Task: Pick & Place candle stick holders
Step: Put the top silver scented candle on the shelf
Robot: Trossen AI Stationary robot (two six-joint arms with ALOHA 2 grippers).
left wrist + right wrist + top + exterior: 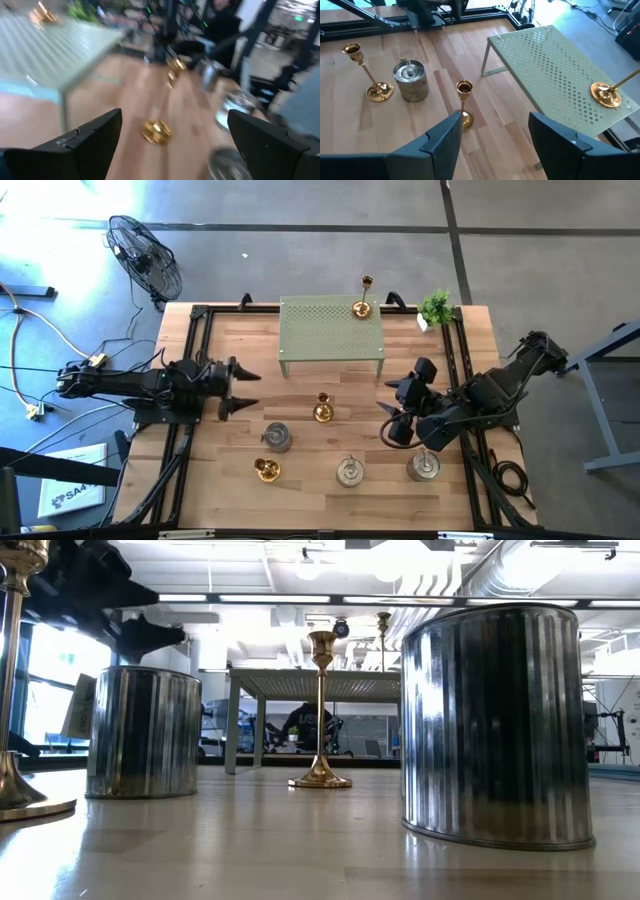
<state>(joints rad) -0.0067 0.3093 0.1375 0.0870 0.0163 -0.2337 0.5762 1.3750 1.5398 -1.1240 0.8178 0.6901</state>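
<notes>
Brass holder (362, 306) is set on the stand (320, 330); two holders are left below it. Both grippers (243, 390) (395, 409) are spread open, empty.

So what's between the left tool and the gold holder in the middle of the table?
Bare wood only, per the high view: nothing sits between the left tool and the middle gold holder.

Bright overhead light, window glare in high view, left wrist view motion-blurred.
</notes>
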